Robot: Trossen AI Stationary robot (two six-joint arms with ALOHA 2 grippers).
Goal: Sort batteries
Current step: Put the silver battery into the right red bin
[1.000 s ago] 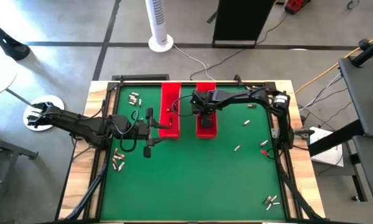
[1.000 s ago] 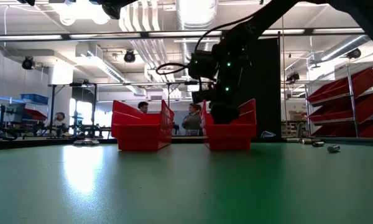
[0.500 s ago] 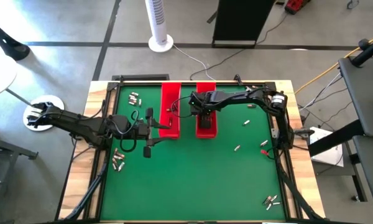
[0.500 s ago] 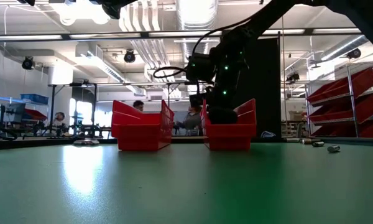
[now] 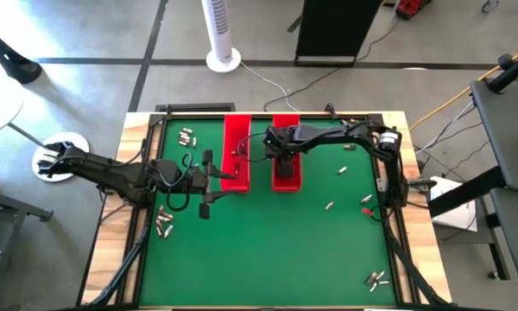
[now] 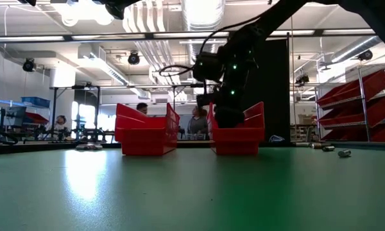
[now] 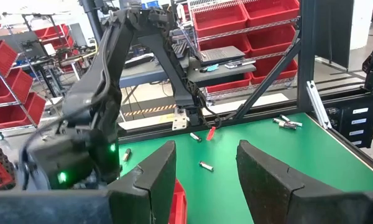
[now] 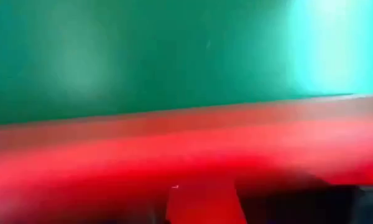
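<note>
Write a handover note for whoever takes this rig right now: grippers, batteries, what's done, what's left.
Right gripper is over the right tray; no battery visible in it.
Left gripper is open and empty, by the left tray.
Batteries lie loose on the mat: a group far left, a group near the left arm, some scattered right, a few at the near right corner.
Left tray has a couple of batteries in it; right tray contents can't be seen well.
Left: most batteries still need sorting.

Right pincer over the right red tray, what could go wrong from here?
1. The right pincer hangs low over the right red tray, so a sideways move could catch its wall and shove it.
2. The left pincer sits at the left red tray, close by; the arms might collide.
3. Loose batteries lie nearby and could get swept away.
</note>
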